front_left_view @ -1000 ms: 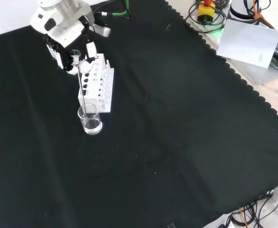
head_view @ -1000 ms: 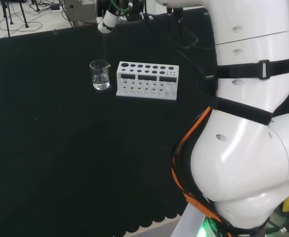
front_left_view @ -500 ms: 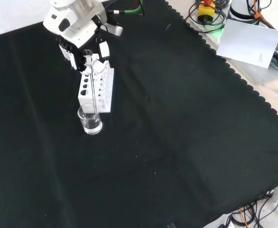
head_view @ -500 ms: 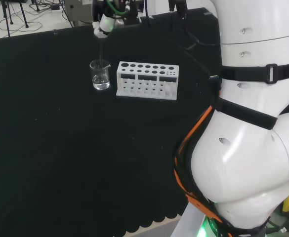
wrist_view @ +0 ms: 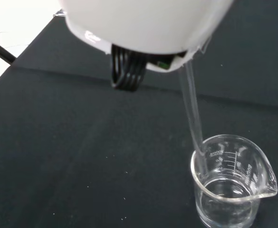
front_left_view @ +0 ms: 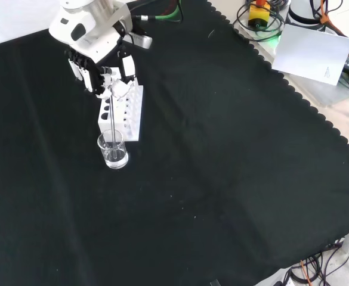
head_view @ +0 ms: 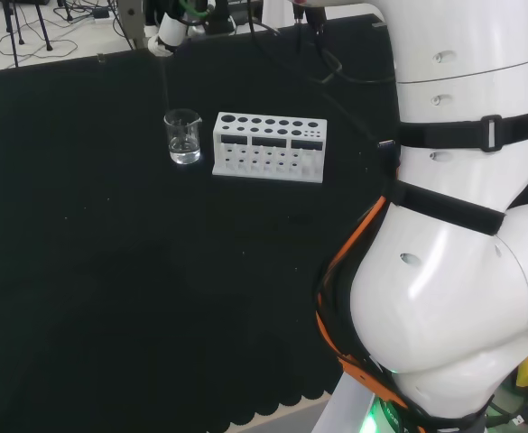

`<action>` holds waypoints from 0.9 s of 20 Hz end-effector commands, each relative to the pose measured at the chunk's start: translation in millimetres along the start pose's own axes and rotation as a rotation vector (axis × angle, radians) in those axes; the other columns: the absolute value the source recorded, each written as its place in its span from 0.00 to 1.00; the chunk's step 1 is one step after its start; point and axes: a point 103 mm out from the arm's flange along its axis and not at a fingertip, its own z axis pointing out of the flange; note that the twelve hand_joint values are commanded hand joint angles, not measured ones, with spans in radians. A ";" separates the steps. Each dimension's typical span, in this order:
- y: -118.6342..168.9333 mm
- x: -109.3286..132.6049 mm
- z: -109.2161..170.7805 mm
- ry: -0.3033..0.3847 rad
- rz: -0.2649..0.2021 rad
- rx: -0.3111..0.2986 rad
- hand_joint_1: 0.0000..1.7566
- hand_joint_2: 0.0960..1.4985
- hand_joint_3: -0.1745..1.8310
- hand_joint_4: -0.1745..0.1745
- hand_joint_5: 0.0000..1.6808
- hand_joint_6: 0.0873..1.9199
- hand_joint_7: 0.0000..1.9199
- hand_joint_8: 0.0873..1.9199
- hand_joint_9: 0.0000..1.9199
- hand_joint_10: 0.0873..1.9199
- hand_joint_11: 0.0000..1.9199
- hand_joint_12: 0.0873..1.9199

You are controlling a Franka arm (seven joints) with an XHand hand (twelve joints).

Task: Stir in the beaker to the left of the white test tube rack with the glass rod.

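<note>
A small clear beaker with a little clear liquid stands on the black cloth just left of the white test tube rack in the head view; in the front view it stands below the rack. The hand hovers above the beaker, fingers curled round the top of a thin glass rod. The rod slants down into the beaker, and its lower end reaches well down inside, below the rim in the wrist view.
White arm links occupy the right of the head view. Beyond the cloth's scalloped edge in the front view lie a sheet of paper and cables. Wide bare black cloth spreads around the beaker and rack.
The hand has swung left in the head view, tilting the rod's top that way, while its lower end stays in the beaker. Beaker and rack have not moved.
</note>
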 end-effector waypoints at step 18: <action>-19.9 -34.5 -16.3 0.036 0.036 -0.056 0.70 0.26 0.58 0.00 0.79 0.35 0.83 0.46 0.96 0.32 0.72 0.34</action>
